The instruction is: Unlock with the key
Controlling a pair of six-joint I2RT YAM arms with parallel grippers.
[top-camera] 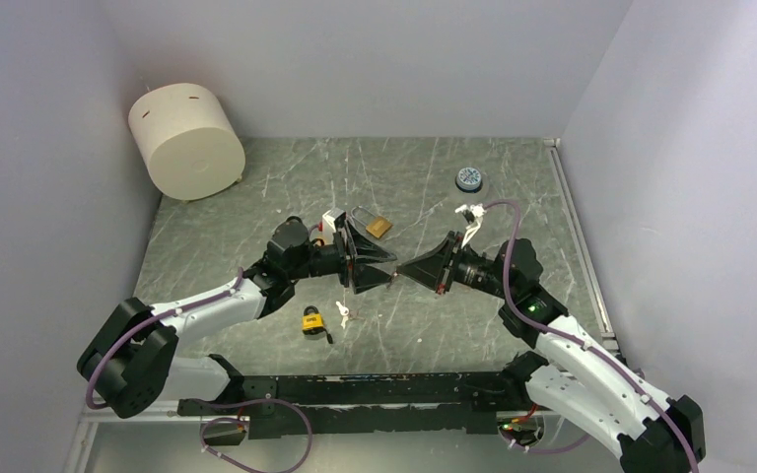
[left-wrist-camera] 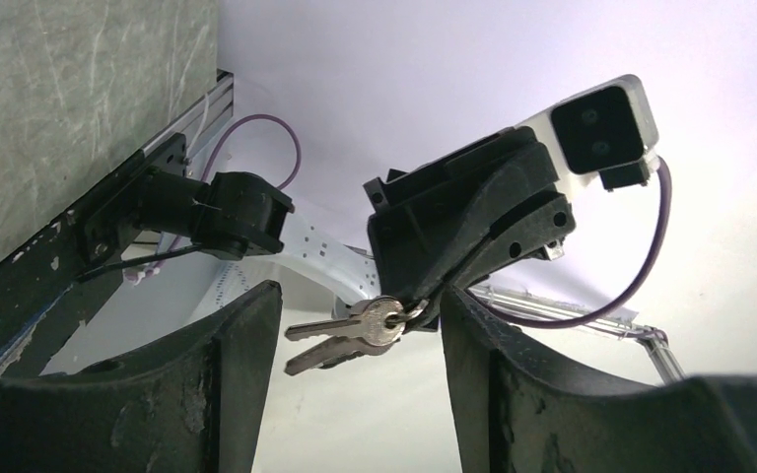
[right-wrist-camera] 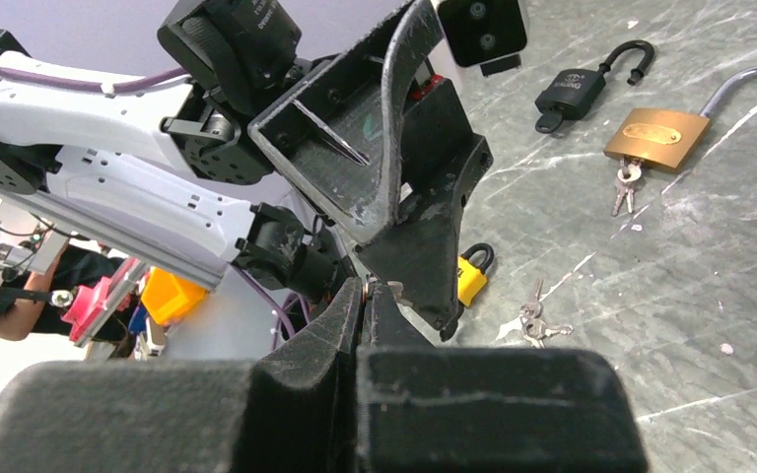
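The right jaws, pressed together, pinch a bunch of keys (left-wrist-camera: pixel 355 330) in the air, between the spread left jaws, which do not touch it. Below, on the counter (top-camera: pixel 513 197), lie a brass padlock (top-camera: pixel 378 226) with its shackle open and a yellow padlock (top-camera: pixel 310 321).

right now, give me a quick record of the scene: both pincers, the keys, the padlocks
left pincer: open, one finger on each side of the held keys, not touching them
right pincer: shut on held keys
brass padlock: shackle open, small keys beside it
black padlock: shackle looks open
yellow padlock: loose keys nearby
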